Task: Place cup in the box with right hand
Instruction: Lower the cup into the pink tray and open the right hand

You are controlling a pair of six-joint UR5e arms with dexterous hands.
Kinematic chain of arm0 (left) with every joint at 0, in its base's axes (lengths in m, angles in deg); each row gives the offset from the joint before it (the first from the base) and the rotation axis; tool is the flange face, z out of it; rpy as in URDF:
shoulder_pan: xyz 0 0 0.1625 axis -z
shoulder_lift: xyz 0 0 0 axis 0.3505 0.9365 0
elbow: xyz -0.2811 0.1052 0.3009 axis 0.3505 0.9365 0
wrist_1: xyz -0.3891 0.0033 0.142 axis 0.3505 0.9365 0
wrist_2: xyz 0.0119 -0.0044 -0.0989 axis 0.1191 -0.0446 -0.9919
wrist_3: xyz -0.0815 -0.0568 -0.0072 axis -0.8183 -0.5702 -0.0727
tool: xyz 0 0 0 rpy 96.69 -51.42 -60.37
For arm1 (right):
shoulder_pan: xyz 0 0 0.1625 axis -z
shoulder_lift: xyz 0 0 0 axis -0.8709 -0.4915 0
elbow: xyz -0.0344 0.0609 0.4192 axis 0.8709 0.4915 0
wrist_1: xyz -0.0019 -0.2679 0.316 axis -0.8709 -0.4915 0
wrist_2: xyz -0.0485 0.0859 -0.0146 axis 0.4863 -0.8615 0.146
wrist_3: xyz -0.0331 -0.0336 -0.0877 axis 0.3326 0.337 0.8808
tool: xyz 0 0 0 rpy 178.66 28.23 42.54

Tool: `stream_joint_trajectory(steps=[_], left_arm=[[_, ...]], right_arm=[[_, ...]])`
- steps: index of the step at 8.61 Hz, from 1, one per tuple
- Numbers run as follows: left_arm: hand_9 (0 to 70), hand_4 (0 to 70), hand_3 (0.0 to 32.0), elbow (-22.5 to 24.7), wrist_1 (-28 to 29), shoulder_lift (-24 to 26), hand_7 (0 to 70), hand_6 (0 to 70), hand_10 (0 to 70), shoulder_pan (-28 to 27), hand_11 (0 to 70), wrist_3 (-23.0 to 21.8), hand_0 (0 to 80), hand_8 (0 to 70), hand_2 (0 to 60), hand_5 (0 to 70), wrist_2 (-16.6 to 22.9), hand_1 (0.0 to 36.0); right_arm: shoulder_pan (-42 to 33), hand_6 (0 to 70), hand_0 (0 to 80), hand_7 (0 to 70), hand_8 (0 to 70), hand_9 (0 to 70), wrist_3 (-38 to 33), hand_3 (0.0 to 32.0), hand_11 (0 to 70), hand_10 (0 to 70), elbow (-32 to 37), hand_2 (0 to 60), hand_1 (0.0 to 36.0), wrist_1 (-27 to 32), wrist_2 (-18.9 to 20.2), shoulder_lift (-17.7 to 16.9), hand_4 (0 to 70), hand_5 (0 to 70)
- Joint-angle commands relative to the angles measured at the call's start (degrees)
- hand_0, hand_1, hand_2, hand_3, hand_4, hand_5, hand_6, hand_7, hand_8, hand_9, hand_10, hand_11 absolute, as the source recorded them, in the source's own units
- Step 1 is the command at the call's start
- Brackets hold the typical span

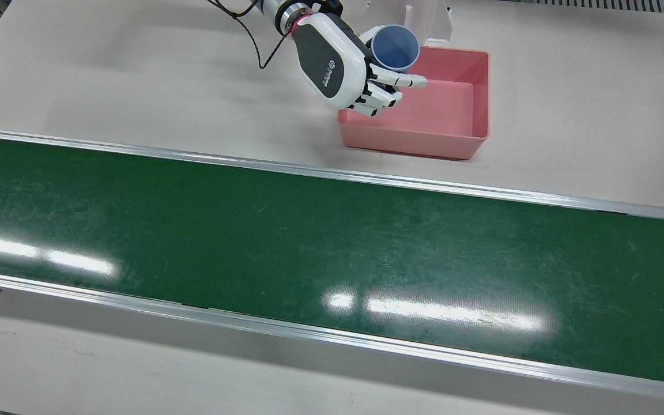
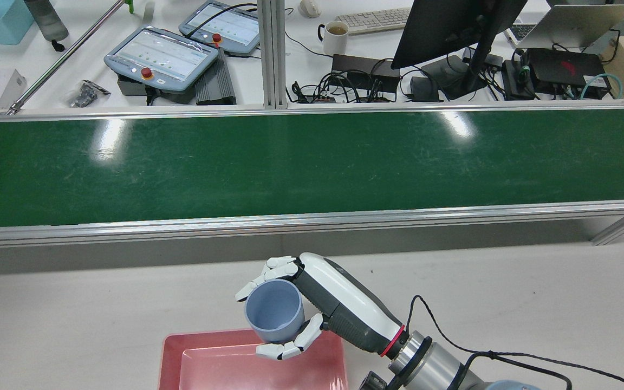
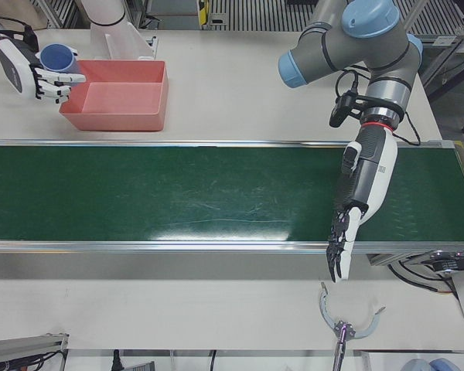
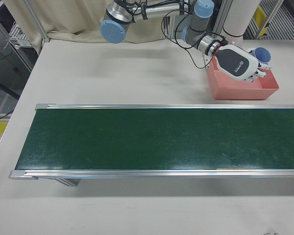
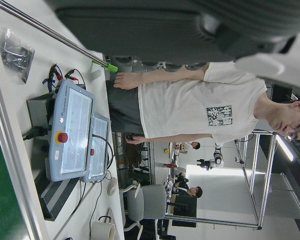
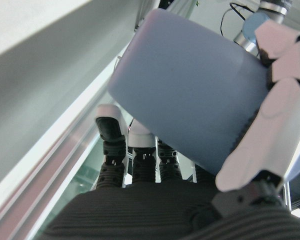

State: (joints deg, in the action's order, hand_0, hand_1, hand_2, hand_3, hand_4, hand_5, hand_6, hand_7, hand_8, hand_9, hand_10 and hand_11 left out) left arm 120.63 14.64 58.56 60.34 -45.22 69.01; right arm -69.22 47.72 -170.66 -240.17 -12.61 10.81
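My right hand (image 1: 340, 60) is shut on a light blue cup (image 1: 395, 47), holding it upright with its mouth up, above the corner of the pink box (image 1: 470, 124). In the rear view the cup (image 2: 274, 317) hangs over the far edge of the box (image 2: 182, 357), wrapped by the right hand (image 2: 312, 303). The right hand view is filled by the cup's wall (image 6: 190, 95) between the fingers (image 6: 275, 145). My left hand (image 3: 356, 209) hangs open over the far end of the green belt (image 3: 178, 193), fingers pointing nearly level, holding nothing.
The green conveyor belt (image 1: 309, 248) with aluminium rails runs across the table in front of the box. The box's inside shows nothing in it. Behind the belt stand pendants (image 2: 160, 54), a monitor (image 2: 453, 27) and cables. A person (image 5: 200, 105) stands there.
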Motion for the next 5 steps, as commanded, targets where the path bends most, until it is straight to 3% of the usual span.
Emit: stream_joint_trajectory(steps=[1, 2, 3, 4, 5], left_arm=[[0.0, 0.0, 0.0, 0.0, 0.0, 0.0, 0.0, 0.0, 0.0, 0.0, 0.0, 0.0, 0.0, 0.0, 0.0, 0.0, 0.0, 0.0], [0.0, 0.0, 0.0, 0.1, 0.0, 0.0, 0.0, 0.0, 0.0, 0.0, 0.0, 0.0, 0.0, 0.0, 0.0, 0.0, 0.0, 0.0], [0.0, 0.0, 0.0, 0.0, 0.0, 0.0, 0.0, 0.0, 0.0, 0.0, 0.0, 0.0, 0.0, 0.0, 0.0, 0.0, 0.0, 0.0], [0.0, 0.0, 0.0, 0.0, 0.0, 0.0, 0.0, 0.0, 0.0, -0.1, 0.0, 0.0, 0.0, 0.0, 0.0, 0.0, 0.0, 0.0], [0.0, 0.0, 0.0, 0.0, 0.0, 0.0, 0.0, 0.0, 0.0, 0.0, 0.0, 0.0, 0.0, 0.0, 0.0, 0.0, 0.0, 0.0]], right_arm=[[2.6, 39.6, 46.9, 70.0, 57.7, 70.0, 0.8, 0.0, 56.6, 40.2, 5.6, 44.9, 18.5, 3.8, -0.8, 0.5, 32.8, 11.8], [2.6, 37.3, 49.4, 70.0, 51.8, 70.0, 0.8, 0.0, 46.6, 32.7, 5.6, 1.3, 3.5, 3.4, -0.8, 0.7, 42.4, 9.1], [2.8, 36.3, 48.4, 70.0, 50.5, 70.0, 0.9, 0.0, 43.2, 30.3, 5.7, 0.0, 0.0, 3.2, -0.8, 0.7, 44.0, 7.4], [3.0, 36.3, 45.4, 70.0, 52.1, 70.0, 0.9, 0.0, 43.3, 30.7, 5.8, 0.0, 0.0, 3.1, -0.8, 0.7, 42.6, 6.7], [3.1, 35.9, 34.8, 70.0, 52.5, 70.0, 1.0, 0.0, 42.7, 30.4, 5.8, 0.0, 0.0, 3.1, -0.7, 0.7, 34.3, 6.0]])
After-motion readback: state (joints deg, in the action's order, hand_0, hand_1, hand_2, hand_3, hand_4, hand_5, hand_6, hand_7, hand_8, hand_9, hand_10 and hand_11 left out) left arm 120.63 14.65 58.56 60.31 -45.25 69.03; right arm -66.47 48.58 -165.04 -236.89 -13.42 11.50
